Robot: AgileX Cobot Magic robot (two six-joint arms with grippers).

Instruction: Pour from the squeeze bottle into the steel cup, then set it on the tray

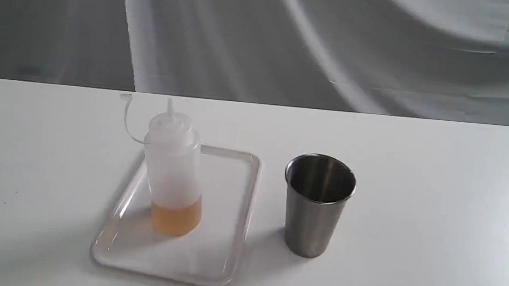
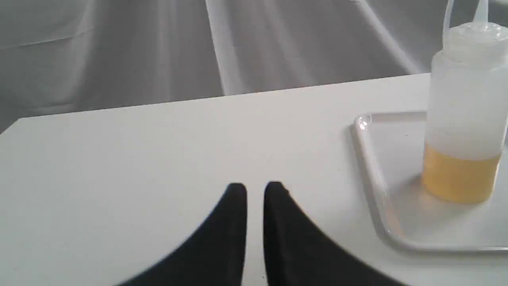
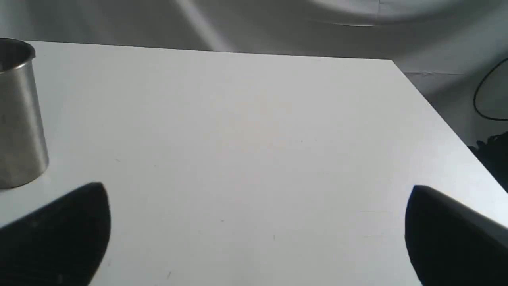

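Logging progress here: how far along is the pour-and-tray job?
Done, seemingly: the translucent squeeze bottle holding amber liquid stands upright on the glossy white rectangular tray. In hand: nothing; the left gripper is nearly shut and empty, the right gripper open and empty. Left: uncertain. The brushed steel cup beside the tray shows only a dark interior, so the pour cannot be confirmed.
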